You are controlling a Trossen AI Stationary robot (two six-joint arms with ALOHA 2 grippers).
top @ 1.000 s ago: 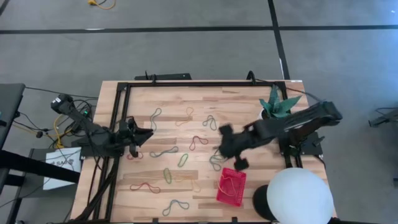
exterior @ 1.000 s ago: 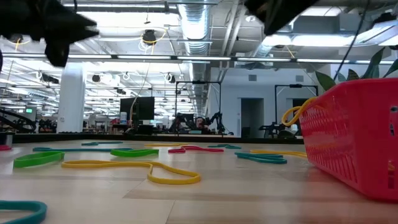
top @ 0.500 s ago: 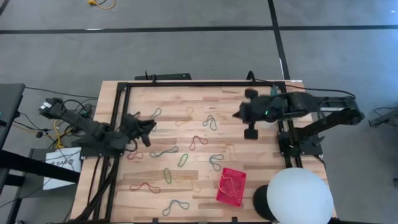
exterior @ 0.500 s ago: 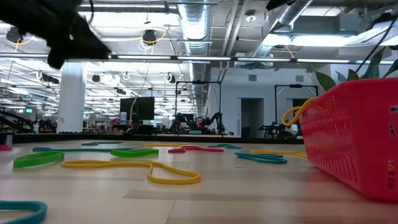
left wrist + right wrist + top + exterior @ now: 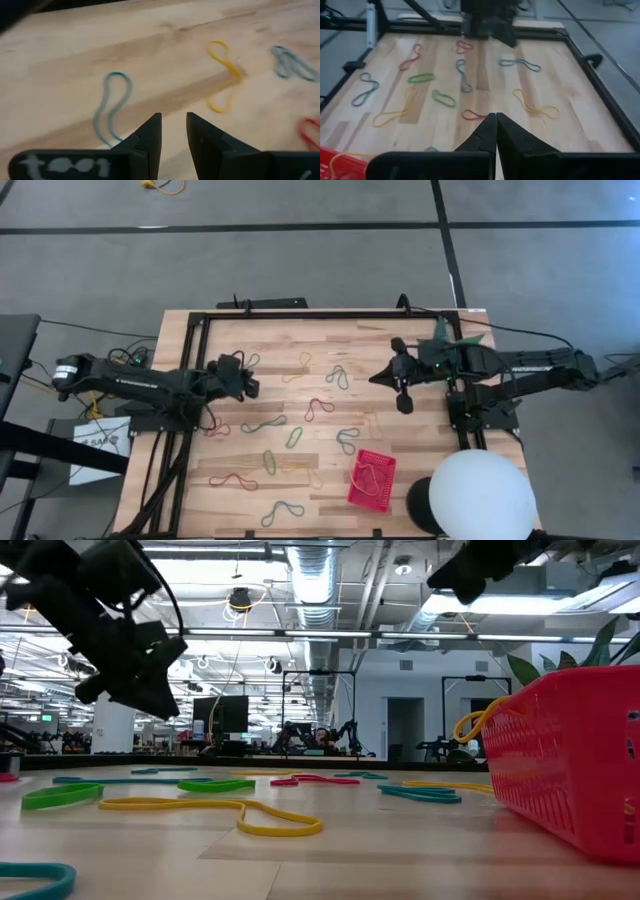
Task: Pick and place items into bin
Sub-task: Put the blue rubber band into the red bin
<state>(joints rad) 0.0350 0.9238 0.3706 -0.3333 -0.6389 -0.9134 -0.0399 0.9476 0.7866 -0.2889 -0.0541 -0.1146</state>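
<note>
Several rubber-band loops lie flat and scattered on the wooden table [image 5: 320, 330]. A teal one [image 5: 250, 364] and a yellow one [image 5: 303, 361] lie toward the far edge. My left gripper [image 5: 250, 380] hovers just beside the teal loop [image 5: 111, 107], narrowly open and empty. The yellow loop [image 5: 222, 75] lies farther on in the left wrist view. My right gripper [image 5: 376, 377] hangs over the table's far right part, shut and empty [image 5: 495, 120]. The red mesh bin [image 5: 372, 478] stands near the near edge with a yellow loop [image 5: 368, 476] inside.
A white pot with a green plant [image 5: 445, 345] stands at the far right, under my right arm. A big white dome [image 5: 480, 495] sits at the near right corner beside the bin. Black frame rails [image 5: 190, 380] run along the table's left, far and right sides.
My right gripper has swung away from above the bin toward the far edge and stopped over the far right part of the table. My left gripper has reached toward the far edge and the table's middle, ending beside the teal loop. No band has moved.
</note>
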